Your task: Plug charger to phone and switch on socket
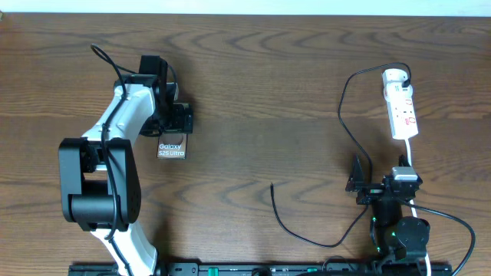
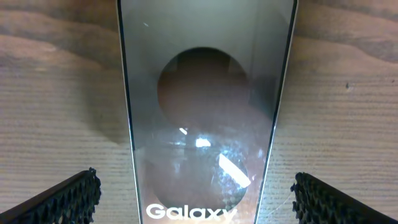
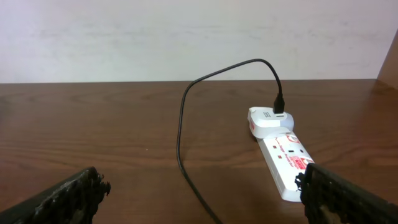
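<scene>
The phone [image 1: 172,147] lies flat on the table, dark with white "Galaxy" lettering. In the left wrist view the phone [image 2: 205,112] fills the middle. My left gripper [image 1: 176,123] is open just over its far end, with one finger on each side of it [image 2: 199,202] and not touching. The white socket [image 1: 400,103] lies at the far right with a white adapter in its far end. The black charger cable [image 1: 343,115] runs from the adapter in a loop, and its plug tip [image 1: 272,185] lies loose mid-table. My right gripper [image 1: 380,184] is open and empty; its wrist view shows the cable [image 3: 180,137] and socket [image 3: 283,155] ahead between its fingers [image 3: 205,199].
A white cord [image 1: 412,157] runs from the socket toward the right arm's base. The table's far edge meets a pale wall [image 3: 186,37]. Bare wood lies between the phone and the cable tip.
</scene>
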